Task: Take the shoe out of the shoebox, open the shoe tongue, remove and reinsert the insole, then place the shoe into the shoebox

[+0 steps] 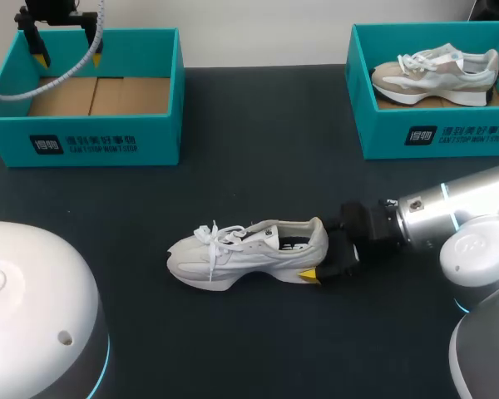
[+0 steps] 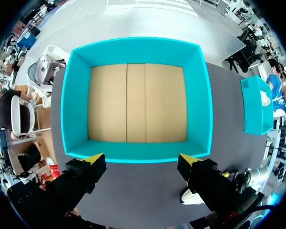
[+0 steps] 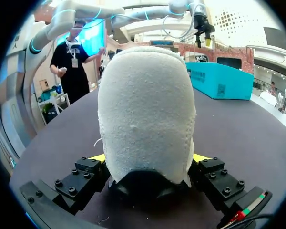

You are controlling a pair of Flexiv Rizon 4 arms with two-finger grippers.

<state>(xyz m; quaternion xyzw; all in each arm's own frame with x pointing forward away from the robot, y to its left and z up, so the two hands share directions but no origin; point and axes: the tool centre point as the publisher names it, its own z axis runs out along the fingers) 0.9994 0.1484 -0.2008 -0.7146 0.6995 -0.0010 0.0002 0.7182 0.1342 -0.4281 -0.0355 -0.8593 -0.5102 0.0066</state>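
Currently the right gripper (image 3: 148, 158) pinches, as far as visible, the heel of the white shoe (image 1: 249, 249), judged light, soft-walled and stiffest there; the left gripper (image 2: 143, 167) hangs spread.

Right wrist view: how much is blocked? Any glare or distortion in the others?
Right wrist view: the white shoe, heel first, fills the middle between the jaws, hiding most of the table ahead. Head view: bright highlights on the right arm; only soft shadows. Left wrist view: evenly lit, the shoebox walls bow outward.
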